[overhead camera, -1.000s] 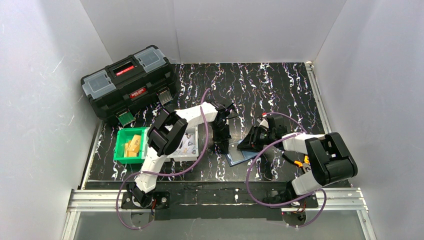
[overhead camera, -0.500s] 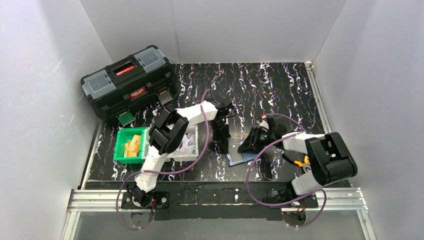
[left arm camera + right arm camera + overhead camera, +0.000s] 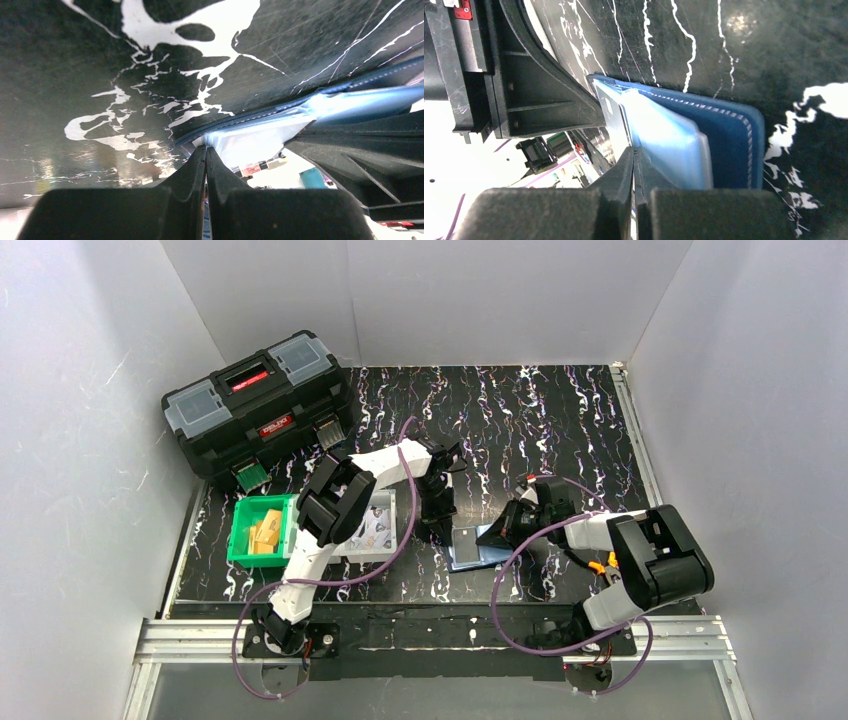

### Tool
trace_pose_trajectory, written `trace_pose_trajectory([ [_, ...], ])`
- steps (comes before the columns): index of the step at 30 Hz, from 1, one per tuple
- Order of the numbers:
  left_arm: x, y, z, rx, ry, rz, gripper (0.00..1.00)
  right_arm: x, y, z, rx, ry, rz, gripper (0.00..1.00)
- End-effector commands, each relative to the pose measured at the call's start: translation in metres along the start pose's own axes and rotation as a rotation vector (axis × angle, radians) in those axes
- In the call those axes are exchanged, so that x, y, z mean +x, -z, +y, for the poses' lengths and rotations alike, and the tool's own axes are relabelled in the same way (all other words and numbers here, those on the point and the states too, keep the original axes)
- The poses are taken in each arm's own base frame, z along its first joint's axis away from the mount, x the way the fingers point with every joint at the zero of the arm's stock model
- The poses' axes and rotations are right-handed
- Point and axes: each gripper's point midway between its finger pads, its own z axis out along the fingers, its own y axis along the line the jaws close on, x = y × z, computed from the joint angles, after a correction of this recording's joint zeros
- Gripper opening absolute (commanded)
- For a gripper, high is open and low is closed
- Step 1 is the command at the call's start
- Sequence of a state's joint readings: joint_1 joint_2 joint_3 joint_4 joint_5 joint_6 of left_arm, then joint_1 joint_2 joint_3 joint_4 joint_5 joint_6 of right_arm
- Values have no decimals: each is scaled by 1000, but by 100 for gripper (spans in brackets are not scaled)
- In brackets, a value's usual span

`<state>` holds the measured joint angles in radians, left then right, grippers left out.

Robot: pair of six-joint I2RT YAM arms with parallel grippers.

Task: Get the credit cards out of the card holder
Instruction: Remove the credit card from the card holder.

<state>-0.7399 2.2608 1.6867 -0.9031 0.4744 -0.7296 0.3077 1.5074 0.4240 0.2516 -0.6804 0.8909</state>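
The holder [image 3: 470, 550] is lying open on the bench [image 3: 560, 420], pale pockets facing up, between the two grippers. The left gripper [image 3: 437, 528] is pointing down at the holder's left edge. In its wrist view the fingers [image 3: 192, 175] are pressing flat together with nothing showing between them, and their tips are touching the corner where the pale pocket [image 3: 260, 140] meets the stitched blue rim. The right gripper [image 3: 503, 533] is reaching in low from the holder's right side. In its wrist view its fingers [image 3: 649, 175] are also meeting, with no gap, right at the free edge of the pale pocket [image 3: 664, 135]. Whether a thin layer is being pinched there is not possible to tell. The blue cover [image 3: 734, 135] is lying flat on the bench beyond that pocket. No card is showing clearly in either gripper.

Yellowish blocks [image 3: 265, 530] are sitting in a green bin [image 3: 240, 540] at the left of the bench, well apart from the holder, with a white tray [image 3: 385, 540] just beside the bin.

Compared with a second ago, the right gripper is sitting lower and closer to the bench, and its fingers, which were standing partly apart, are now together. The holder is lying slightly further left and looking flatter. The left gripper is staying shut in nearly the same spot.
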Motion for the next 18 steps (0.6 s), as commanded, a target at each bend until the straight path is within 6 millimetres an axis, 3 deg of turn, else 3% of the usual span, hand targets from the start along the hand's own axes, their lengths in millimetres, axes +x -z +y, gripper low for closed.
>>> trace_pose_trajectory([
  [1,-41,-46,74,-311,2,-132,0,-3,4,2,24,69,-52,3],
  [8,-45,-46,85,-329,16,-129,0,-8,13,-3,96,115,-99,2],
  [14,-46,-46,85,-327,2,-128,0,-4,8,5,40,134,-43,18],
  [18,-52,-42,86,-337,-19,-132,0,4,4,8,-1,107,21,20],
])
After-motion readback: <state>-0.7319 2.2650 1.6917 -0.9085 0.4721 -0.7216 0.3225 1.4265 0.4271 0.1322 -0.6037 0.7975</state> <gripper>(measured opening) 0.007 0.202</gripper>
